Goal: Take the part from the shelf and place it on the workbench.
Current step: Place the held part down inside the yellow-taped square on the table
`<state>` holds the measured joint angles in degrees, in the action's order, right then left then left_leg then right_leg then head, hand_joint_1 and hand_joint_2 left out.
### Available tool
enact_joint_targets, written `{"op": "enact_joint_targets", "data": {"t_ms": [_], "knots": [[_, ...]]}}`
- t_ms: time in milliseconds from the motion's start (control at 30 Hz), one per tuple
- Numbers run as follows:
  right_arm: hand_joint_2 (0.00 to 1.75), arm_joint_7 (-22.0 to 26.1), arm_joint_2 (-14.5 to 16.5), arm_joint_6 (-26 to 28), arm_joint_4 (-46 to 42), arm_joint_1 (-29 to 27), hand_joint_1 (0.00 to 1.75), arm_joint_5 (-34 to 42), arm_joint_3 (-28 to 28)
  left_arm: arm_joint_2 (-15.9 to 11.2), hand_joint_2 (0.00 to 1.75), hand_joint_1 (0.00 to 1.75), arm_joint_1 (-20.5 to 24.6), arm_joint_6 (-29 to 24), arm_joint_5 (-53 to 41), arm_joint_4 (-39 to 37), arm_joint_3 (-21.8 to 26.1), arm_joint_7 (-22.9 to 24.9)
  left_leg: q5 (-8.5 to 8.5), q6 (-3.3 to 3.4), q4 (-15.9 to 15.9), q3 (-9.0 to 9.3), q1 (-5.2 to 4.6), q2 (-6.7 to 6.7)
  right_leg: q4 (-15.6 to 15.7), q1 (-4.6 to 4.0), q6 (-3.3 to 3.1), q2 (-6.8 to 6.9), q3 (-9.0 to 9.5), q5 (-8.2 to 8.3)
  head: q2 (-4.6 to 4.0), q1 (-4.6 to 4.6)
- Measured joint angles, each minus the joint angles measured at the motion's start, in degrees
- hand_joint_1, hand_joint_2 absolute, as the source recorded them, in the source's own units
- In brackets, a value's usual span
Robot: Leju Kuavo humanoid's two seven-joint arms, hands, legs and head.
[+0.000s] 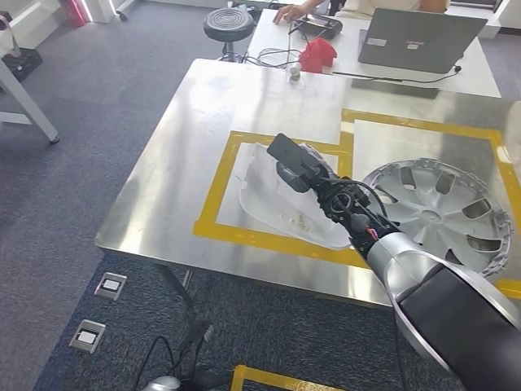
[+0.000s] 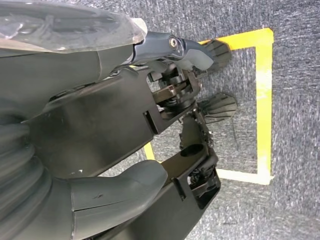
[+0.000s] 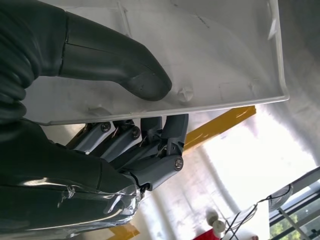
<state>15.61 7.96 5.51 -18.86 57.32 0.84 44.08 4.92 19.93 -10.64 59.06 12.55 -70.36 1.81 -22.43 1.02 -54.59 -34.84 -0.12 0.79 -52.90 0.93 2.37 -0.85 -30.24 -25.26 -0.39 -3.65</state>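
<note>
The part is a flat white plastic panel [image 1: 270, 195] lying within the yellow-taped rectangle [image 1: 212, 199] on the steel workbench [image 1: 203, 114]. My right hand [image 1: 301, 171] holds its right edge. In the right wrist view the thumb [image 3: 143, 80] presses on top of the panel [image 3: 211, 55] and the fingers [image 3: 158, 135] curl underneath it, just above the tabletop. Whether the panel's far edge touches the bench I cannot tell. My left hand [image 2: 151, 125] hangs over the carpet with its fingers apart and nothing in it.
A silver wheel cover [image 1: 442, 212] lies on the bench just right of my right arm. Behind the bench is a white table with a laptop [image 1: 418, 41], a red object [image 1: 318, 54], cables and a person's hand [image 1: 291, 11]. A round stool [image 1: 229, 23] stands beside it.
</note>
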Motion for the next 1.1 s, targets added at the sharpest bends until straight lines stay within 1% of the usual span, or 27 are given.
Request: {"op": "enact_joint_targets", "data": {"t_ms": [100,133,167,200,233,300,333,367,400,467,500,533,567,633,667,700,733,800,833,867,900,933,967,1000,1033,1067,1100], "knots": [[1.75,0.01,0.0,0.0,-0.02,0.0,1.75,-0.01,-0.02,0.0,1.75,0.0,0.03,-0.02,0.03,0.0,0.0,0.03,-0.16,0.35,-0.01,0.06,-0.16,0.0,0.09,0.18,0.37,-0.01,0.13,-0.09,0.0,0.0],[1.75,0.02,0.0,0.0,-0.05,0.0,1.75,-0.01,-0.03,0.01,1.75,0.0,0.05,-0.02,0.03,0.0,0.0,0.04,-0.13,0.51,0.19,0.24,-0.05,-0.03,-0.03,0.22,0.52,0.03,0.12,-0.25,0.0,0.01],[1.75,0.04,0.0,0.0,-0.09,0.02,1.75,-0.01,-0.04,0.01,1.75,0.0,0.09,-0.01,0.03,0.0,0.0,0.05,-0.09,0.66,0.44,0.45,0.1,-0.07,-0.76,0.23,0.65,0.13,-0.14,-0.78,0.0,0.01],[1.75,0.06,0.0,0.0,-0.14,0.05,1.75,-0.01,-0.07,0.02,1.75,0.0,0.14,-0.01,0.03,0.0,0.0,0.07,-0.06,0.82,0.68,0.68,0.25,-0.13,-2.71,0.22,0.76,0.22,-1.01,-1.89,0.0,0.02],[1.75,0.08,0.0,0.0,-0.17,0.05,1.75,-0.01,-0.1,0.03,1.75,0.0,0.17,-0.01,0.02,0.0,0.0,0.09,-0.07,0.94,0.8,0.86,0.31,-0.18,-6.09,0.21,0.81,0.33,-2.64,-3.54,0.0,0.02],[1.75,0.08,0.0,0.0,-0.18,-0.12,1.75,-0.01,-0.14,0.04,1.75,0.0,0.19,-0.01,0.02,0.0,0.0,0.13,-0.2,1.08,0.8,0.98,0.28,-0.24,-15.01,0.18,0.88,0.4,-7.26,-7.01,-0.01,0.01],[1.75,0.07,0.0,0.0,-0.17,-0.28,1.75,-0.01,-0.15,0.04,1.75,0.0,0.17,-0.01,0.02,0.0,0.0,0.15,-0.28,1.1,0.78,1.04,0.27,-0.24,-18.07,0.19,0.91,0.41,-9.07,-7.62,-0.01,0.01],[1.75,0.05,0.0,0.0,-0.17,-0.42,1.75,-0.01,-0.15,0.04,1.75,0.0,0.15,-0.01,0.02,0.0,0.0,0.17,-0.38,1.07,0.73,1.13,0.29,-0.19,-18.88,0.21,0.89,0.43,-9.87,-7.03,-0.01,0.02],[1.75,0.05,0.0,0.0,-0.18,-0.46,1.75,-0.01,-0.15,0.05,1.75,0.0,0.14,0.0,0.02,0.0,0.0,0.19,-0.53,0.97,0.65,1.29,0.33,-0.12,-17.1,0.23,0.82,0.46,-9.4,-5.25,-0.01,0.02],[1.75,0.07,-0.01,0.01,-0.19,-0.34,1.75,-0.01,-0.19,0.08,1.75,0.0,0.14,0.03,0.02,0.0,0.0,0.2,-1.0,0.55,0.37,1.66,0.37,0.05,-9.0,0.22,0.54,0.52,-6.14,-0.54,0.0,0.02],[1.75,0.07,-0.01,0.01,-0.2,-0.26,1.75,-0.01,-0.22,0.1,1.75,0.0,0.17,0.04,0.02,0.0,0.0,0.2,-1.23,0.29,0.11,1.71,0.27,0.1,-5.26,0.14,0.37,0.5,-4.56,0.99,0.0,0.02],[1.75,0.08,-0.01,-0.01,-0.2,-0.24,1.75,-0.01,-0.25,0.11,1.75,0.0,0.2,0.05,0.01,0.0,0.0,0.21,-1.37,0.01,-0.02,1.68,0.18,0.11,-2.96,0.08,0.19,0.46,-3.59,1.71,0.0,0.01],[1.75,0.08,-0.01,-0.02,-0.2,-0.27,1.75,-0.01,-0.27,0.11,1.75,0.0,0.21,0.06,0.0,0.0,0.0,0.23,-1.42,-0.25,-0.09,1.6,0.09,0.1,-2.07,-0.02,0.0,0.39,-3.23,1.68,0.0,-0.01],[1.75,0.08,-0.05,-0.03,-0.23,-0.37,1.75,-0.01,-0.34,0.13,1.75,0.0,0.2,0.06,-0.03,0.0,0.0,0.28,-1.5,-0.82,-0.04,1.54,0.1,0.04,-1.87,-0.05,-0.56,0.26,-3.1,1.65,0.0,-0.04],[1.75,0.1,-0.07,-0.03,-0.27,-0.36,1.75,-0.01,-0.4,0.14,1.75,0.0,0.21,0.06,-0.05,0.0,0.0,0.32,-1.9,-1.17,-0.53,1.38,0.16,-0.05,-1.73,0.01,-0.88,0.22,-2.96,1.7,0.0,-0.04],[1.75,0.12,-0.09,-0.02,-0.31,-0.3,1.75,-0.01,-0.48,0.14,1.75,0.0,0.25,0.06,-0.08,0.0,0.0,0.34,-2.82,-1.53,-2.07,0.69,0.23,-0.14,-1.57,0.1,-1.24,0.22,-2.8,1.75,0.0,-0.05],[1.75,0.14,-0.09,-0.02,-0.34,-0.25,1.75,-0.01,-0.55,0.13,1.75,0.0,0.31,0.06,-0.1,0.0,0.0,0.38,-4.26,-1.87,-4.89,-0.64,0.32,-0.23,-1.44,0.2,-1.51,0.23,-2.62,1.76,0.0,-0.06],[1.75,0.16,-0.09,-0.02,-0.34,-0.26,1.75,-0.01,-0.65,0.11,1.75,0.0,0.33,0.06,-0.14,0.0,0.0,0.47,-7.67,-2.35,-13.18,-4.88,0.46,-0.3,-1.44,0.12,-1.85,0.27,-2.55,1.63,0.0,-0.05],[1.75,0.15,-0.09,-0.02,-0.33,-0.33,1.75,-0.01,-0.68,0.11,1.75,0.0,0.28,0.06,-0.15,0.0,0.0,0.52,-8.59,-2.47,-16.56,-6.81,0.5,-0.3,-1.45,0.08,-1.93,0.28,-2.51,1.57,0.0,-0.05],[1.75,0.15,-0.09,-0.02,-0.33,-0.39,1.75,-0.01,-0.69,0.1,1.75,0.0,0.22,0.06,-0.15,0.0,0.0,0.57,-8.43,-2.5,-17.99,-7.85,0.5,-0.3,-1.46,0.06,-1.98,0.28,-2.44,1.5,0.0,-0.05],[1.75,0.16,-0.09,-0.02,-0.33,-0.43,1.75,-0.01,-0.71,0.1,1.75,0.0,0.18,0.06,-0.15,0.0,0.0,0.61,-7.09,-2.42,-16.95,-7.65,0.5,-0.31,-1.47,0.06,-1.98,0.24,-2.31,1.41,0.0,-0.05],[1.75,0.16,-0.09,-0.02,-0.33,-0.44,1.75,-0.01,-0.73,0.09,1.75,0.0,0.19,0.06,-0.15,0.0,0.0,0.62,-4.88,-2.25,-13.63,-6.29,0.5,-0.31,-1.48,0.06,-1.92,0.19,-2.12,1.28,0.0,-0.06],[1.75,0.18,-0.09,-0.02,-0.33,-0.41,1.75,-0.01,-0.76,0.08,1.75,0.0,0.24,0.06,-0.15,0.0,0.0,0.62,-2.48,-2.0,-9.03,-4.3,0.49,-0.34,-1.49,0.05,-1.8,0.15,-1.93,1.11,0.0,-0.06],[1.75,0.21,-0.09,-0.02,-0.34,-0.36,1.75,-0.01,-0.8,0.08,1.75,0.0,0.33,0.06,-0.15,0.0,0.0,0.62,-0.82,-1.76,-4.82,-2.38,0.4,-0.35,-1.58,-0.09,-1.61,0.1,-1.86,0.92,0.0,-0.06],[1.75,0.24,-0.09,-0.03,-0.34,-0.32,1.75,-0.01,-0.85,0.08,1.75,0.0,0.41,0.06,-0.14,0.0,0.0,0.62,0.1,-1.52,-1.96,-1.08,0.33,-0.34,-1.61,-0.2,-1.4,0.06,-1.87,0.79,0.0,-0.03],[1.75,0.26,-0.09,-0.05,-0.35,-0.3,1.75,-0.01,-0.89,0.08,1.75,0.0,0.46,0.06,-0.13,0.0,0.0,0.63,0.27,-1.3,-0.53,-0.45,0.26,-0.31,-1.64,-0.32,-1.18,0.03,-1.92,0.69,-0.01,0.0],[1.75,0.27,-0.09,-0.07,-0.34,-0.27,1.75,-0.02,-0.93,0.08,1.75,0.0,0.49,0.06,-0.09,0.0,0.0,0.63,0.03,-1.08,-0.32,-0.33,0.14,-0.25,-1.63,-0.41,-0.94,0.01,-1.98,0.64,-0.01,0.04]]}}
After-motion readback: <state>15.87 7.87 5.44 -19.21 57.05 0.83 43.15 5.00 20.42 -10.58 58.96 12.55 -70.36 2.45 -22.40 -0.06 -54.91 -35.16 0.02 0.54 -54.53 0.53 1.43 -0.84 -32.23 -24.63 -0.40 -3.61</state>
